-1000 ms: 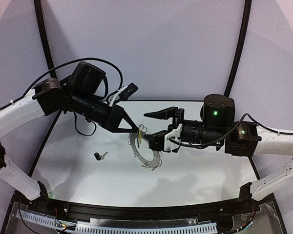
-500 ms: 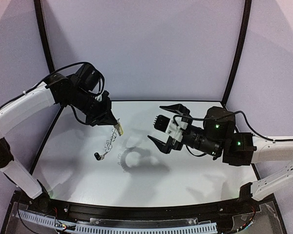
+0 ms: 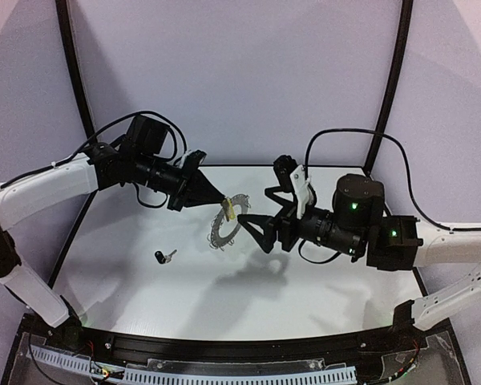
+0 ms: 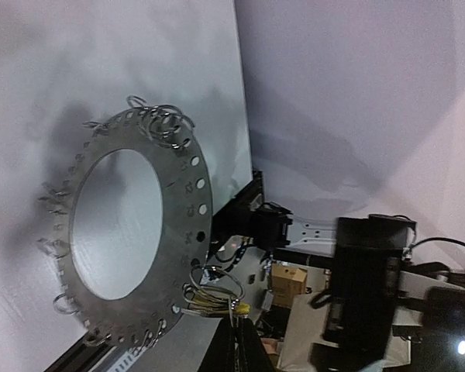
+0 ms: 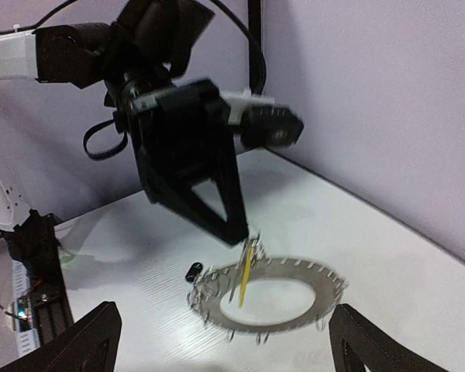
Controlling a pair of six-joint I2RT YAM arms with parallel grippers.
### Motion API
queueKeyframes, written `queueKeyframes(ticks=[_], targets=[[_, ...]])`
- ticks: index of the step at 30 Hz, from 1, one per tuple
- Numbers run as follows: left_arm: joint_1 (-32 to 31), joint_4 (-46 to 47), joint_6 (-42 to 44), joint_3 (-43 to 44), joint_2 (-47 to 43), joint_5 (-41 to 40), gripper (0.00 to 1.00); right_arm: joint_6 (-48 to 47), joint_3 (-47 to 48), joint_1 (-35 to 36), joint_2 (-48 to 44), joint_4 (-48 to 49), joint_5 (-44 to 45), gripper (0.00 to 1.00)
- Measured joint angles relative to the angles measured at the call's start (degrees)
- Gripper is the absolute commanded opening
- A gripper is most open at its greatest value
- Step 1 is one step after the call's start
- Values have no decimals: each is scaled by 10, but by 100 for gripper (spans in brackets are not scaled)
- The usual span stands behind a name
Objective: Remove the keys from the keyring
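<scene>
My left gripper is shut on the yellow key, and the grey keyring hangs from that key above the table. In the left wrist view the keyring fills the left side, with the yellow key and a wire loop right at my closed fingertips. My right gripper is open just right of the ring and holds nothing. From the right wrist, the keyring and yellow key hang between its spread fingertips. The black key lies loose on the table.
The white table has a black rail along its near edge. Purple walls with curved black poles close in the back. The two grippers' tips are close together over the middle of the table.
The right gripper stayed open and moved back from the keyring, then toward it again. The left gripper swung left with the hanging ring, then came back right, toward the right gripper.
</scene>
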Motion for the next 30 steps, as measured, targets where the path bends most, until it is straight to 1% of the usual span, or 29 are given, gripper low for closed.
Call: queueKeyframes(ticks=[4, 8, 10, 12, 15, 19, 21, 24, 25, 27, 29, 30], targets=[[0, 74, -37, -10, -7, 26, 1, 70, -65, 0, 3, 50, -40, 92], [0, 119, -65, -10, -9, 32, 1, 89, -70, 0, 50, 87, -59, 92], [0, 139, -85, -10, -11, 24, 1, 99, -64, 2, 100, 123, -59, 94], [0, 141, -90, -10, -13, 17, 1, 108, -54, 4, 131, 144, -50, 96], [0, 151, -107, -17, -25, -13, 1, 122, -30, 19, 188, 197, 3, 96], [0, 151, -119, -21, -36, -44, 1, 105, 6, 37, 246, 243, 82, 95], [-1, 150, -123, -21, -42, -61, 1, 78, 32, 45, 279, 277, 136, 92], [-2, 150, -128, -22, -47, -74, 1, 27, 61, 48, 320, 336, 194, 80], [-3, 149, -130, -22, -50, -80, 1, -8, 76, 48, 345, 376, 220, 78], [-5, 149, -131, -22, -54, -84, 1, -45, 90, 47, 367, 411, 243, 73], [-6, 149, -132, -24, -60, -88, 1, -96, 110, 47, 398, 464, 266, 65], [-6, 149, -133, -25, -64, -90, 1, -123, 118, 48, 413, 493, 278, 64]])
